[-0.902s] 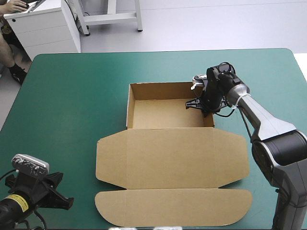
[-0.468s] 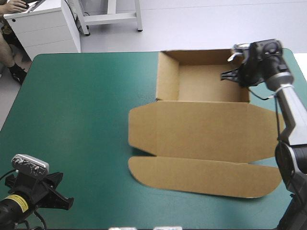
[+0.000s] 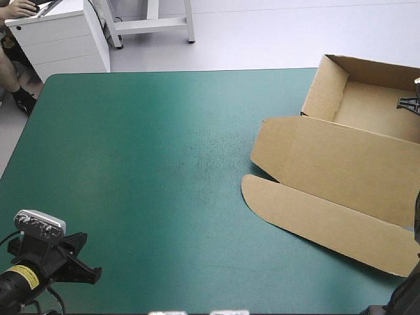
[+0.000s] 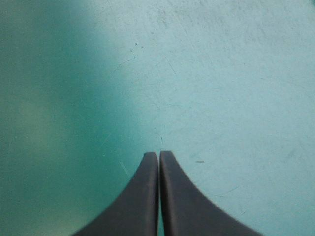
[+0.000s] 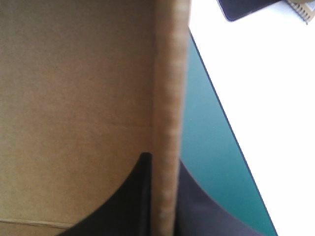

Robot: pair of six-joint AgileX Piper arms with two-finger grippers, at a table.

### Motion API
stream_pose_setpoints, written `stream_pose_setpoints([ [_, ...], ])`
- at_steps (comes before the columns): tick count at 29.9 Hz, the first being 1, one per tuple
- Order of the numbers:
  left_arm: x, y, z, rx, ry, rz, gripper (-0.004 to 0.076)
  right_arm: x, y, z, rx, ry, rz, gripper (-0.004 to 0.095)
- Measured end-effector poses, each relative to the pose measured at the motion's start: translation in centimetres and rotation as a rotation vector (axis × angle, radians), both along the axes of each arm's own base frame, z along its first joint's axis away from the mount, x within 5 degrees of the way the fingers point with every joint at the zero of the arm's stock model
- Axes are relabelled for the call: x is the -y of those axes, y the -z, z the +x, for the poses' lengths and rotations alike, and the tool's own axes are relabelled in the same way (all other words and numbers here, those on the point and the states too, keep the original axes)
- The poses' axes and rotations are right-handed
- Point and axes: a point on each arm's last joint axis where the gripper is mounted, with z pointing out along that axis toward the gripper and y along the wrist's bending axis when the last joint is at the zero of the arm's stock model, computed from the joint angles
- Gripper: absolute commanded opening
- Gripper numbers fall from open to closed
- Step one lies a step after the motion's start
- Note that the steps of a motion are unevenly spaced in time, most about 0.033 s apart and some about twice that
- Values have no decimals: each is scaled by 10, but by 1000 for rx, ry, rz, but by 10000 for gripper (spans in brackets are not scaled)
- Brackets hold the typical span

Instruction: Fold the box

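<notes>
The brown box [image 3: 341, 157] stands as an open tray with its lid and front flap lying flat, at the table's far right and running out of the high view. Only a sliver of my right gripper [image 3: 411, 103] shows there, at the tray's right wall. In the right wrist view that gripper [image 5: 165, 160] is shut on the box's upright wall [image 5: 167, 88], one black finger inside the tray and one outside. My left gripper [image 3: 88, 272] rests at the near left corner, far from the box. Its fingers [image 4: 158, 156] are shut over bare teal-green cover.
The table's right edge [image 5: 231, 132] runs close beside the held wall, with a white desk top beyond it. A white cabinet [image 3: 59, 36] stands past the far left corner. Bare teal-green cover [image 3: 144, 164] spreads across the left and middle of the table.
My right gripper has lifted and moved the box from the table's middle toward the far right corner, turning it a little clockwise. The left arm has stayed put.
</notes>
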Motion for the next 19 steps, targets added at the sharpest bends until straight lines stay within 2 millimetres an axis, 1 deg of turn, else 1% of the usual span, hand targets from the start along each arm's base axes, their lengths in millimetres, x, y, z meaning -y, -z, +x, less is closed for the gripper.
stream_pose_setpoints([
  [2, 0, -1, 0, 7, 1, -4, -9, 9, 15, 4, -33, 12, 15, 182],
  [5, 0, -1, 1, 9, 1, -5, -9, 15, 30, 8, -64, 16, 26, 430],
  [7, 0, -1, 1, 9, 1, -5, -9, 16, 33, 10, -72, 16, 19, 618],
  [9, 0, -1, 1, 10, 1, -6, -9, 17, 34, 10, -70, 16, 13, 752],
  [10, 0, -1, 1, 10, 1, -6, -10, 18, 33, 10, -70, 17, 10, 794],
  [11, 0, -1, 1, 10, 1, -6, -9, 18, 32, 10, -68, 17, 8, 811],
  [16, 0, -1, 1, 10, 1, -6, -9, 20, 16, 8, -50, 33, 4, 804],
  [18, 0, -1, 1, 10, 1, -6, -10, 18, 5, 7, -14, 37, 9, 735],
  [19, 0, -1, 1, 10, 1, -6, -9, 16, -2, 4, 4, 36, 14, 654],
])
